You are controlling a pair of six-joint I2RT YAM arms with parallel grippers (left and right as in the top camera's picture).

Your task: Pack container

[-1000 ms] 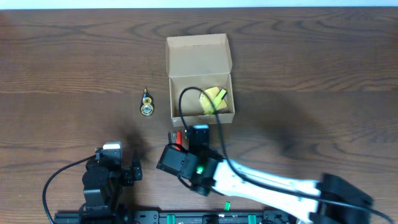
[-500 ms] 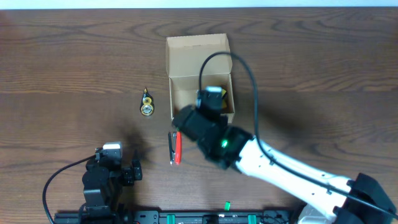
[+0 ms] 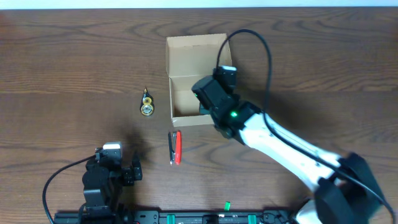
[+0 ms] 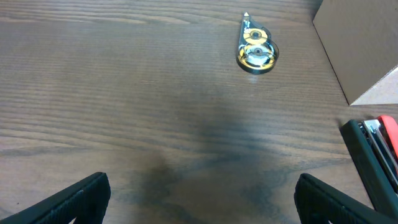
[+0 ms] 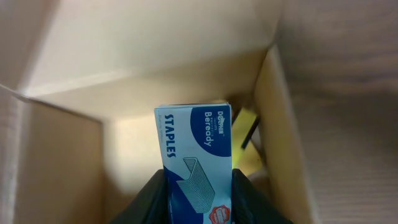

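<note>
Above the open container (image 3: 198, 55), upper centre of the overhead frame, my right claw (image 5: 199, 202) has swung up from lower centre, clamped on a blue staples box (image 5: 194, 149). The container hasn't moved. The red stapler (image 3: 176, 147) below it now lies uncovered. My left claw (image 4: 200, 196) stays spread wide, lower left.

We saw the container (image 3: 198, 59) as matt cardboard, the staples box (image 5: 198, 155) as glossy printed card, and the table (image 3: 311, 62) around the container as wood-grained.
</note>
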